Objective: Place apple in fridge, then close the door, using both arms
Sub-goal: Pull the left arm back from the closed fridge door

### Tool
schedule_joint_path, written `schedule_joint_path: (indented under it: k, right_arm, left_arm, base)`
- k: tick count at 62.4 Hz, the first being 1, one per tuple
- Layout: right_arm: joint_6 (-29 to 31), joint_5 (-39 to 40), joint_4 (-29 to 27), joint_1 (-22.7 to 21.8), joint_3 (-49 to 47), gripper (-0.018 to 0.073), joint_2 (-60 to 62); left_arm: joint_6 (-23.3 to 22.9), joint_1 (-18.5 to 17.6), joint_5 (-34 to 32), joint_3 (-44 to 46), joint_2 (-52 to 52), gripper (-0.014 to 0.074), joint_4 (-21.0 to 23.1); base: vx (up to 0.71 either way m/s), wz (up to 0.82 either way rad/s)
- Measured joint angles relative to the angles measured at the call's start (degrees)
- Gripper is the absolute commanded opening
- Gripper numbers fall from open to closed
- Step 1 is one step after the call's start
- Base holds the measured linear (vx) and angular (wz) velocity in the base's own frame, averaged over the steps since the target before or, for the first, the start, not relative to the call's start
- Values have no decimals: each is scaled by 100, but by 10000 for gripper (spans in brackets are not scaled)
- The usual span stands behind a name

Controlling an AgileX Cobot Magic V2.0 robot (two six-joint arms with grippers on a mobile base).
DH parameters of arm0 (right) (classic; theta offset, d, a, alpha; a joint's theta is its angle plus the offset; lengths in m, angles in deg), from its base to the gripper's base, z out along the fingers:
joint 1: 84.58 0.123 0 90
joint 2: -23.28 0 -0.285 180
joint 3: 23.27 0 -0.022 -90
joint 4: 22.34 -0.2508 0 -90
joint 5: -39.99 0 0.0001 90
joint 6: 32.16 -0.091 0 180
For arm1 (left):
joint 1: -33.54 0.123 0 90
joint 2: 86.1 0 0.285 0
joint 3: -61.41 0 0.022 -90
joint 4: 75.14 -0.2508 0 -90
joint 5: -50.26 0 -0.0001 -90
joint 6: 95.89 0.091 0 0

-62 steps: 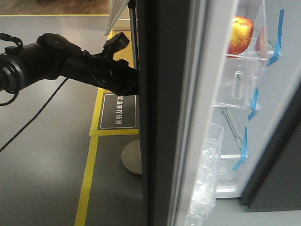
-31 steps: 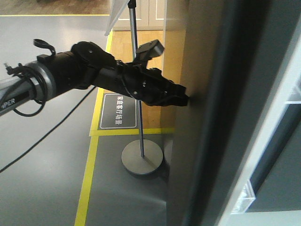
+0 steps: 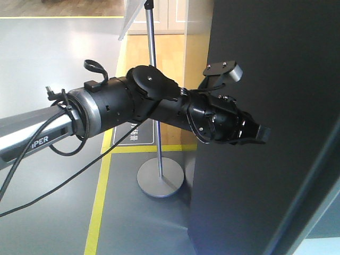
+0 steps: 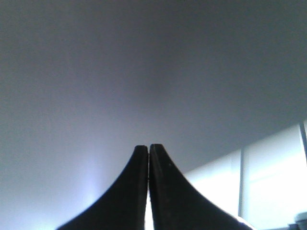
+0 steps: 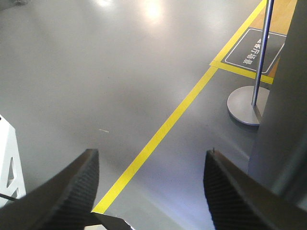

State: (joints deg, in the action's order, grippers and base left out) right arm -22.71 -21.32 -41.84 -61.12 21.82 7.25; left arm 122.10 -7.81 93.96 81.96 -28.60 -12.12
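1. The left gripper (image 4: 148,147) has its two black fingers pressed together at the tips with nothing between them. Its wrist view is filled by a plain grey surface close ahead.
2. From the front, that gripper's tip lies against the dark grey outer face of the door (image 3: 276,64), near the panel's left edge. Whether it actually touches cannot be told.
3. The right gripper (image 5: 151,155) is spread wide and holds nothing, its textured fingers (image 5: 72,191) hanging over grey floor.
4. The door's outer face is turned to the front camera and covers the right of that view, so the fridge's inside and the apple show nowhere.
5. Behind the left arm, a sign stand (image 3: 160,179) with a round base sits just left of the door's lower edge.
6. A yellow tape line (image 3: 98,202) runs along the floor past the stand, with a dark floor sign (image 5: 256,50) beyond it.
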Motion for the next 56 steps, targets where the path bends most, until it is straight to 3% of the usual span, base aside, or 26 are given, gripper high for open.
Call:
schedule_joint_path:
  k: [8,13,17,29,37,56]
  right_arm:
    - [0,0,0,0,0,453,0]
    - [0,0,0,0,0,453,0]
    - [0,0,0,0,0,453,0]
    - [0,0,0,0,0,453,0]
    - [0,0,0,0,0,453,0]
    - [0,0,0,0,0,453,0]
  left_arm:
    - [-6,-8,-12,0,11,-6,-123]
    - [-151,-19,-31,0,110,-6,-486]
    - [-386,-19,-31,0,264,-6,-937]
    - [-1379,-19,-40,-263,1162,-6,-2871]
    - [-1681,-19,-242,-997,1933,-6,-3625]
    - [-1813,431,-744,-2718,3571,-6,-4129]
  base:
    - [0,0]
    - [0,0]
    - [0,0]
    - [0,0]
    - [0,0]
    - [0,0]
